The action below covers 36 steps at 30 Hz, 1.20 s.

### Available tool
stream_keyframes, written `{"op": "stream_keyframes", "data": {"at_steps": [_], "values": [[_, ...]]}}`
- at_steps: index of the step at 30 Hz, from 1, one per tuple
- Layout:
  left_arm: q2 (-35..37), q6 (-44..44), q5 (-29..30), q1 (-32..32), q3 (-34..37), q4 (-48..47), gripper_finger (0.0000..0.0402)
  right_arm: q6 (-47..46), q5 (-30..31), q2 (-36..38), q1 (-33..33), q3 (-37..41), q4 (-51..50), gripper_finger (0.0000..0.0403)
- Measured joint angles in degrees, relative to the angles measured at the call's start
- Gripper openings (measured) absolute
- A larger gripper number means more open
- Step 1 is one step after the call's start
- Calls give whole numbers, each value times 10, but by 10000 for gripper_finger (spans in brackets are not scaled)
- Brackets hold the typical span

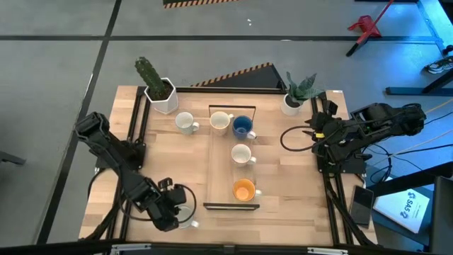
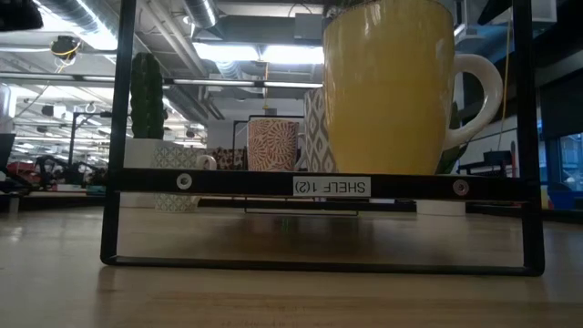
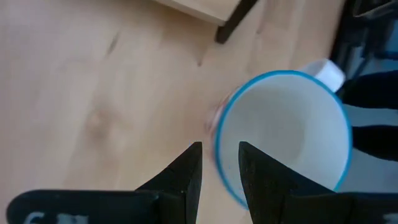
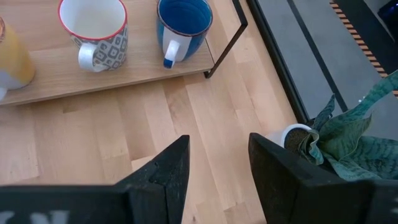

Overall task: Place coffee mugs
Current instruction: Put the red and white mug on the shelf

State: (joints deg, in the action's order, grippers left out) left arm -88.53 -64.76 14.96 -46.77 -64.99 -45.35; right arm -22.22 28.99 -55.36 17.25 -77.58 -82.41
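Left claw [image 3: 219,177]: near-left of the surface, fingers slightly parted, straddling the rim of the blue-rimmed mug [image 3: 283,134].
Right claw [image 4: 217,165]: spread, waiting far right.
Advice: pinch the rim wall firmly, lift straight.

Wooden table [image 1: 283,191] with shelf frame [image 1: 231,205], two potted plants [image 1: 157,85], mugs [image 1: 186,123].

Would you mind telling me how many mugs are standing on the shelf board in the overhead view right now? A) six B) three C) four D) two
C: on the shelf stand a cream mug, a blue mug, a white mug and an orange mug; another mug sits on the table outside it.
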Motion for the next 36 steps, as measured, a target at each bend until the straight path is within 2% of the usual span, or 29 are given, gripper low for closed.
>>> {"op": "stream_keyframes", "data": {"at_steps": [8,10,15,22,29,36], "values": [[-15,19,-45,12,16,27,96,0,0,0,0,0,-1,150],[-21,19,-59,18,16,28,84,0,0,0,0,0,-2,150],[-30,23,-64,23,16,29,16,2,0,0,0,0,-2,150],[-26,2,-57,23,17,27,15,10,1,0,0,0,-2,150],[30,-38,-60,23,17,16,14,15,2,0,0,0,-2,150],[123,-68,-63,33,17,-84,14,17,15,0,0,0,-2,150]]}}
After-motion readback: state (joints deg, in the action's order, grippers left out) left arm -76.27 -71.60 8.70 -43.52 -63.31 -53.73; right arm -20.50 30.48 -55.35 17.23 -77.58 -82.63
